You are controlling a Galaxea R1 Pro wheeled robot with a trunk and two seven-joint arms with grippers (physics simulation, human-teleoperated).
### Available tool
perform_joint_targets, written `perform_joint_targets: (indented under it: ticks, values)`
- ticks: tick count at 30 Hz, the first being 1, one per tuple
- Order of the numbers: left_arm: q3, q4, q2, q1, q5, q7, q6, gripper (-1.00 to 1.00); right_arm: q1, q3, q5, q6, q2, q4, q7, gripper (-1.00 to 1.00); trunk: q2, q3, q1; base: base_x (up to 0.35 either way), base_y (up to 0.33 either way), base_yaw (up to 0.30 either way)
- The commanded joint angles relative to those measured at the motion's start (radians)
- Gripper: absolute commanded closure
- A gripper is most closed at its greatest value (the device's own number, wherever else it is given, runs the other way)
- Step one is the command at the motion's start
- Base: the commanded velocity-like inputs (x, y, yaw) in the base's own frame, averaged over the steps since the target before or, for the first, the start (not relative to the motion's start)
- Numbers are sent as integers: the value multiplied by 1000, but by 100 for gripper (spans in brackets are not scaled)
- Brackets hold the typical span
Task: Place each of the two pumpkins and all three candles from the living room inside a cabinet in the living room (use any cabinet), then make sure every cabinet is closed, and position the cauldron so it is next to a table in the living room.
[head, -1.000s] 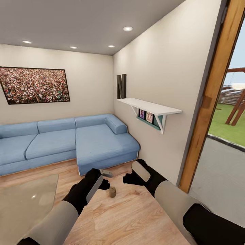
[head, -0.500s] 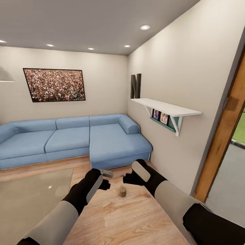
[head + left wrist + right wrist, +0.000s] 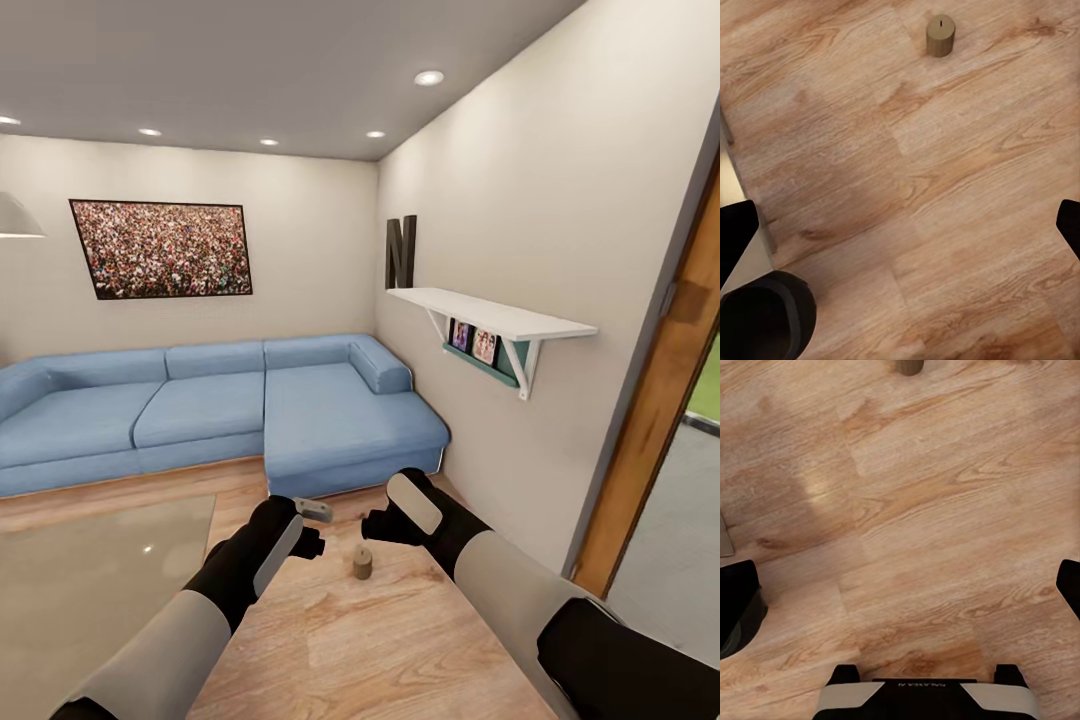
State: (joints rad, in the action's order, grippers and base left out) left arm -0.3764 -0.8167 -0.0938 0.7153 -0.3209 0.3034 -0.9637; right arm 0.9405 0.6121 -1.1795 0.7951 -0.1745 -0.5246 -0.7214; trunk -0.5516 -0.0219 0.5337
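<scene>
One stubby tan candle [image 3: 362, 563] stands upright on the light wood floor just ahead of my two arms. It also appears in the left wrist view [image 3: 940, 35] and at the frame edge of the right wrist view [image 3: 909, 366]. My left gripper [image 3: 312, 546] hovers above the floor, left of the candle, open and empty [image 3: 902, 232]. My right gripper [image 3: 374, 526] hangs right of the candle, also open and empty [image 3: 902, 589]. The pumpkins, the cabinet and the cauldron are out of view.
A blue corner sofa [image 3: 220, 410] lines the far wall. A glass table [image 3: 80, 580] stands at the left. A small grey object [image 3: 313, 509] is part of my left gripper. A white shelf [image 3: 490, 315] juts from the right wall, beside a wooden door frame [image 3: 660, 400].
The camera has turned left, so the sofa, picture and shelf slid right in the picture. My arms kept their pose. In the last half second almost nothing shifted.
</scene>
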Motion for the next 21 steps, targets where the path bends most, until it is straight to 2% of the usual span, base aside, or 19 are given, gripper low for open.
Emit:
perform_joint_targets:
  ticks: [1,9,21]
  values:
    - [-2,-1,0,1,-10,10,-3,-100,1,3,-8,1,0,0,-9,-100,-9,-5,4,0,0,0]
    - [-2,-1,-2,1,-10,8,-3,-100,1,0,-8,1,0,-1,-7,-100,-65,-30,35,0,0,-16]
    - [-2,-1,-4,1,-10,8,-3,-100,1,2,-8,1,0,0,-7,-100,-149,-64,81,0,0,-203]
